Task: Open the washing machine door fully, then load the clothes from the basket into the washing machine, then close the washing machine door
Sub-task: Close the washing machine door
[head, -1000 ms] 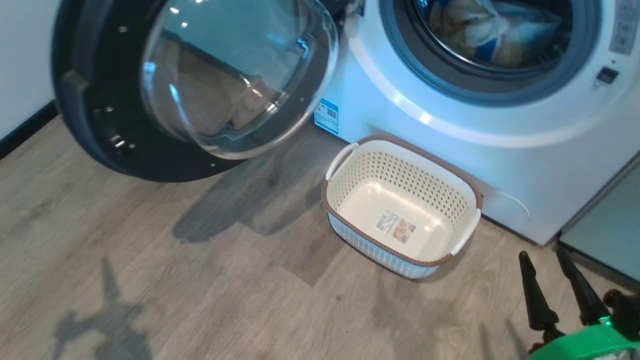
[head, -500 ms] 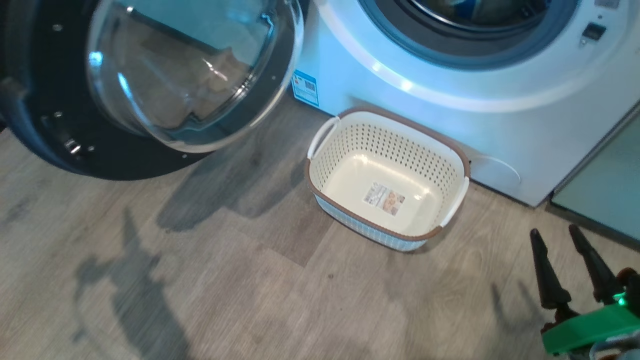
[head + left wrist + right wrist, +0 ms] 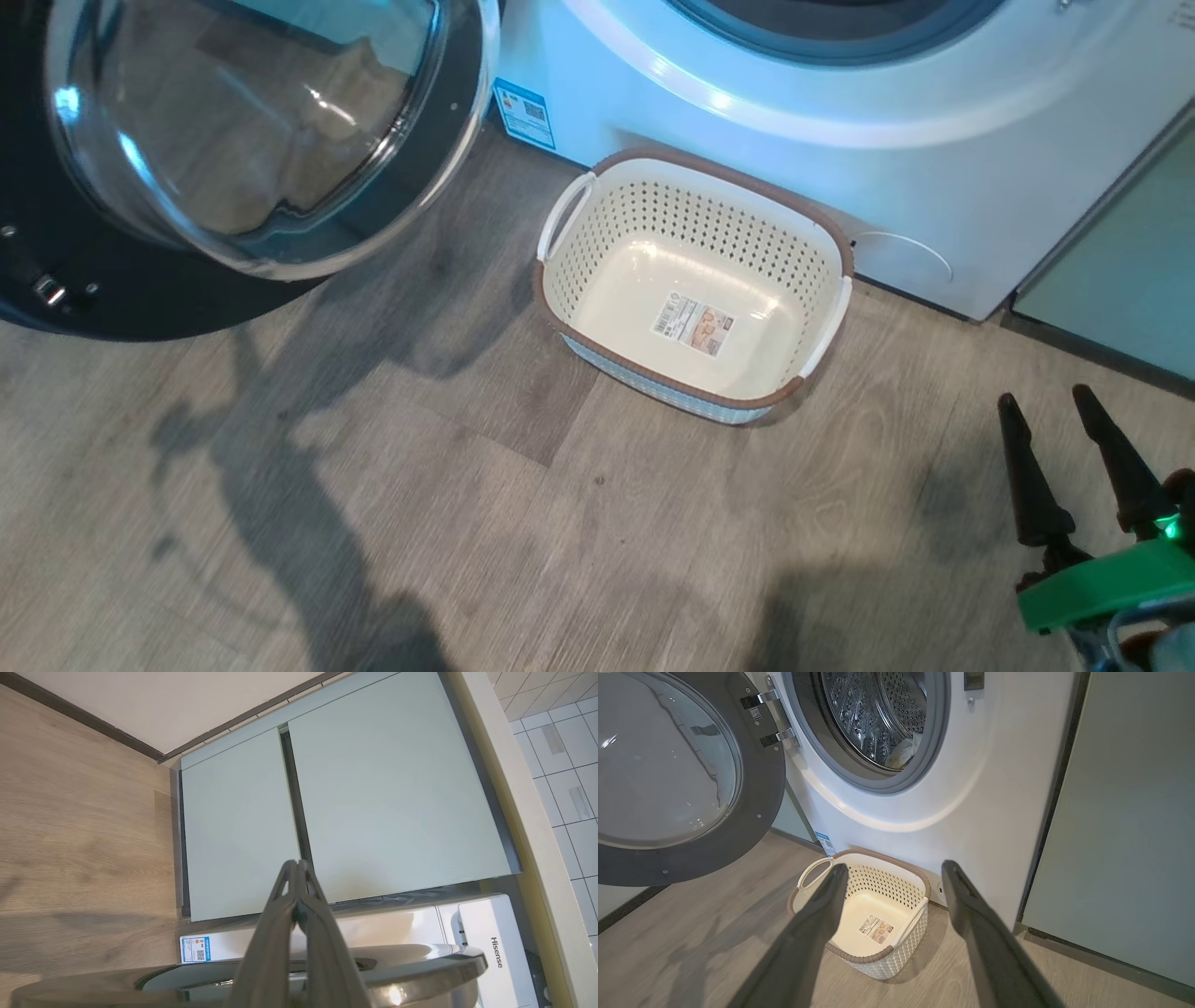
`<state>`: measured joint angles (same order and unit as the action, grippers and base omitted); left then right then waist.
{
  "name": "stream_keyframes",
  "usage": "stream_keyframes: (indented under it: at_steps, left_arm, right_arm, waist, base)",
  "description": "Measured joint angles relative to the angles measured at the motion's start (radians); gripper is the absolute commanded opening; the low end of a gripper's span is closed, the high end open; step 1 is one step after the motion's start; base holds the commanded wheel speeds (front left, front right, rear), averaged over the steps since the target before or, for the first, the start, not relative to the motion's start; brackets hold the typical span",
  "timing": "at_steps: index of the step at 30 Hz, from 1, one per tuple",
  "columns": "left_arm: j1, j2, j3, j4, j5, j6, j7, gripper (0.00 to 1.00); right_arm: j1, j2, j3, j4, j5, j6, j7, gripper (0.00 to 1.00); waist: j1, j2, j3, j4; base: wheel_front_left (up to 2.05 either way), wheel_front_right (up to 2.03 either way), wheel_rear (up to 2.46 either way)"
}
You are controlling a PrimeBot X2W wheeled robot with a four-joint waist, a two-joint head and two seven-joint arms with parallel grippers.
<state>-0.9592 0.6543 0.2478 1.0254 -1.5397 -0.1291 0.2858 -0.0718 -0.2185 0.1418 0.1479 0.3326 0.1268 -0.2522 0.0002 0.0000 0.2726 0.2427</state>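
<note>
The washing machine door (image 3: 233,140) stands swung wide open at the upper left, its glass bowl facing out. The white washing machine (image 3: 747,103) fills the top. The basket (image 3: 560,210) sits on the floor against its front, with just a label on its floor. In the right wrist view, pale yellow clothes (image 3: 903,751) lie inside the steel drum. My right gripper (image 3: 1046,399) hovers open and holding nothing at the lower right, to the right of the basket (image 3: 920,889). My left gripper (image 3: 296,864) is shut on nothing, pointing at the cabinets over the door's glossy edge (image 3: 420,961).
Pale green cabinet panels (image 3: 373,788) stand beside the machine, and one (image 3: 1120,271) lies to its right in the head view. Wood floor (image 3: 467,523) spreads in front, with shadows of the arms on it. A dark skirting line (image 3: 70,711) marks the wall.
The head camera has tipped downward, so the drum has slid out of the top of the picture. Door, basket and both grippers' openings look unchanged.
</note>
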Motion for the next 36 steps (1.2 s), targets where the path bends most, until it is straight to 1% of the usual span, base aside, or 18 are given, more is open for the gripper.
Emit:
stream_keyframes:
  at_steps: [9,11,21,24,29,36]
  left_arm:
    - [-0.034,-0.001,-0.039,0.017,0.023,0.000,0.023,0.00]
    - [-0.038,-0.003,-0.059,0.017,0.035,0.000,0.037,0.00]
    - [-0.050,-0.014,-0.091,0.017,0.035,0.000,0.105,0.00]
    - [-0.052,-0.027,-0.095,0.018,0.035,0.000,0.127,0.00]
    - [-0.052,-0.049,-0.126,0.018,0.035,0.000,0.190,0.00]
    - [-0.040,-0.091,-0.176,0.003,0.035,0.000,0.327,0.00]
  right_arm:
    - [0.000,-0.001,-0.002,-0.002,0.000,0.000,0.000,1.00]
    - [0.000,0.000,-0.002,-0.002,-0.007,0.000,0.000,1.00]
    - [-0.004,0.000,-0.001,0.000,-0.008,0.000,0.000,1.00]
    - [-0.004,0.000,-0.005,0.002,-0.008,0.000,0.000,1.00]
    - [-0.003,0.007,-0.005,0.004,-0.008,0.000,0.000,1.00]
    - [0.008,0.022,-0.004,0.014,-0.008,0.000,0.000,1.00]
  waist:
    - [-0.0002,0.0000,0.015,-0.009]
    - [-0.0001,0.0000,0.017,-0.008]
    - [-0.0002,0.0000,0.015,-0.004]
    - [-0.0002,0.0000,0.007,0.002]
    - [-0.0002,0.0000,-0.019,0.010]
    - [-0.0002,0.0000,-0.071,0.013]
  base:
    - [0.00,0.00,0.00]
    - [0.00,0.00,0.00]
    - [0.00,0.00,0.00]
    - [0.00,0.00,0.00]
    - [0.00,0.00,0.00]
    - [0.00,0.00,0.00]
